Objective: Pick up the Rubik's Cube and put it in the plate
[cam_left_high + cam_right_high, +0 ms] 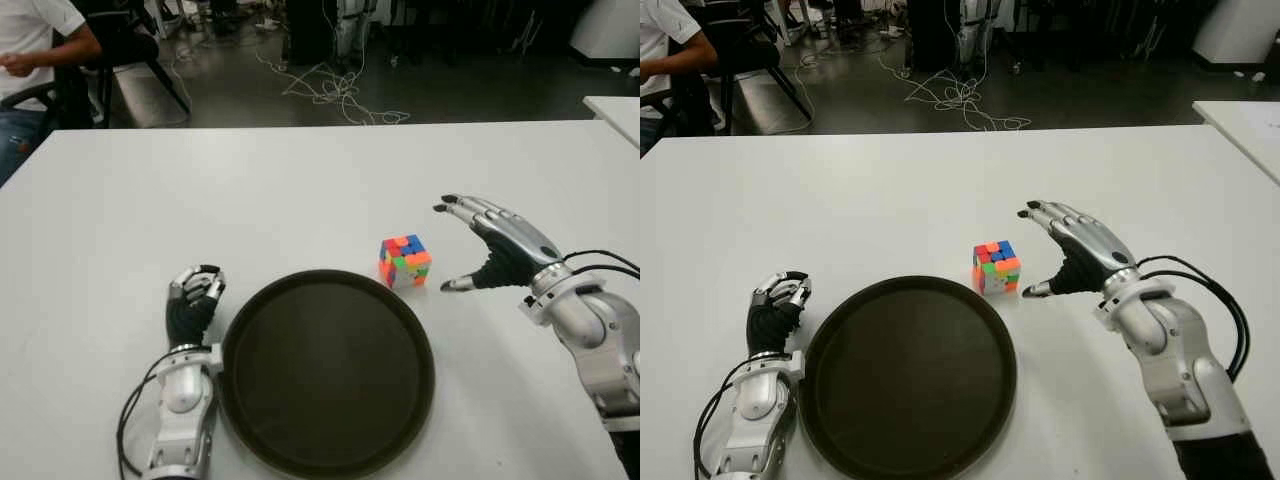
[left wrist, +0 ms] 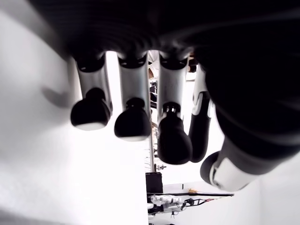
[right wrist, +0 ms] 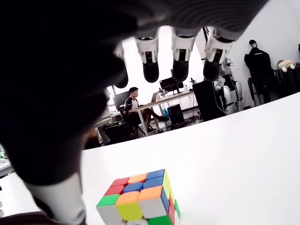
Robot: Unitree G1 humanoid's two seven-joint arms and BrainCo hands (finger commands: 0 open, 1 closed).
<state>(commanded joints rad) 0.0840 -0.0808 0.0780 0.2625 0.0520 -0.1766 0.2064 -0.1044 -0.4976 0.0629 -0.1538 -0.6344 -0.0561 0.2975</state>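
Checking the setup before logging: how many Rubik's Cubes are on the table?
1. The multicoloured Rubik's Cube sits on the white table, just beyond the round dark plate rim, beside the open right hand.

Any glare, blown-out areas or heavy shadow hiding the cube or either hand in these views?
Eye views: even light, Rubik's Cube and plate clear. Left wrist view: table glare washes out behind the curled left hand. Right wrist view: right hand dark and silhouetted, cube readable.
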